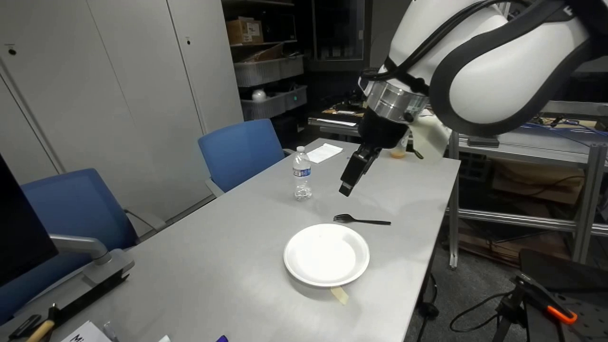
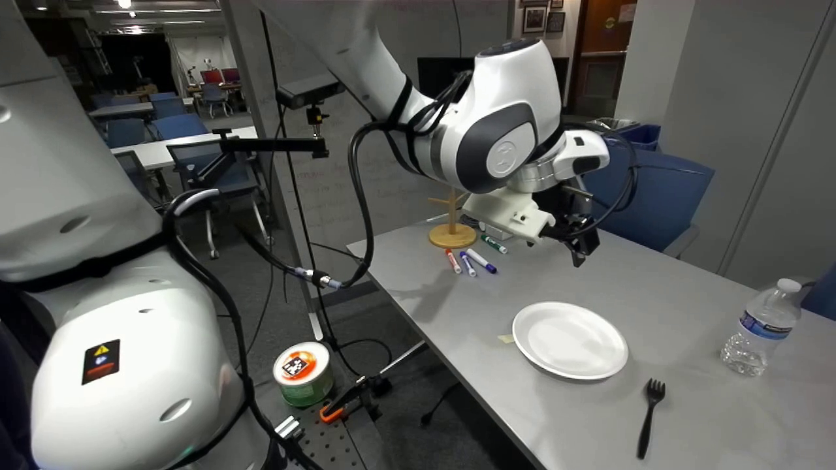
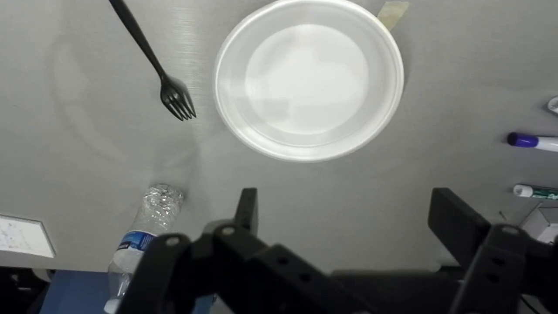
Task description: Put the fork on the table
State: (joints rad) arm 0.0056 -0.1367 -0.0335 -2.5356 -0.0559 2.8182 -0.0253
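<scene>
Jaws spread wide — that is how we find them in the wrist view, hanging above the counter (image 1: 223, 259) at the end of the white arm (image 2: 516, 78); below and apart from them the fork (image 3: 162, 75), thin and black, lies flat on the counter; its handle is turned to the long edge on the arm's side, its tines toward the opposite long edge, where blue chairs (image 1: 241, 149) stand; just beside it, apart, we see the round white plate (image 2: 569, 341) — nearer the arm's edge than the chairs'; a strip of pale tape (image 1: 339, 295) shows on the counter at the plate's rim; the bottle (image 2: 763, 326), clear with a blue label, stands upright toward the chairs' edge, near the fork's tines; in an exterior view we see a white paper (image 1: 325, 153), lying farther along that edge, close to the corner; by the counter's other short end we make out four markers (image 2: 481, 260), grouped near a wooden stand (image 2: 452, 236); the fork shows whole in both exterior views, while the wrist view cuts off its handle's end.
</scene>
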